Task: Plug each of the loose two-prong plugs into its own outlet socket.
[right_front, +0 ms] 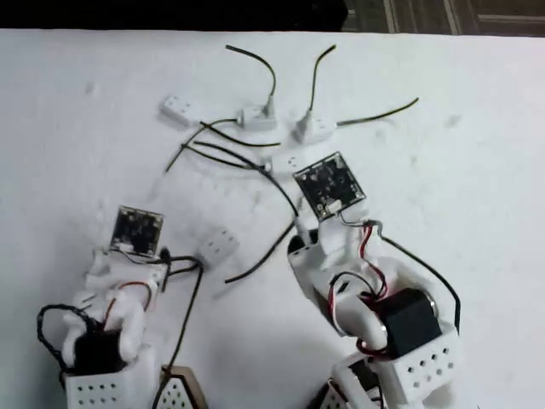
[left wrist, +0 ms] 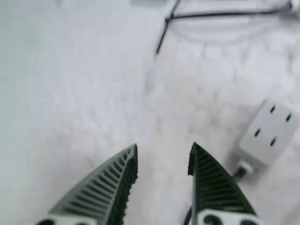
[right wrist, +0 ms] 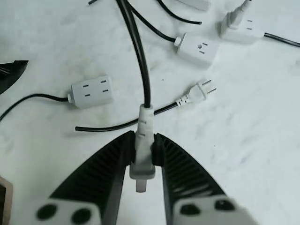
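Right wrist view: two-prong plug [right wrist: 142, 159] is pinched by its body between the right jaws, cord trailing ahead, prong end left clear, likely for insertion. Left jaws are spread low over the table [left wrist: 70, 93], just beside an outlet socket [left wrist: 267, 133], presumably to steady it.

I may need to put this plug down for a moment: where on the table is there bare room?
Bare table lies left of the far-left socket, beyond the left hand; another patch lies right of the stray cord and the right hand holding the plug. The middle, around the tangled cords, is crowded.
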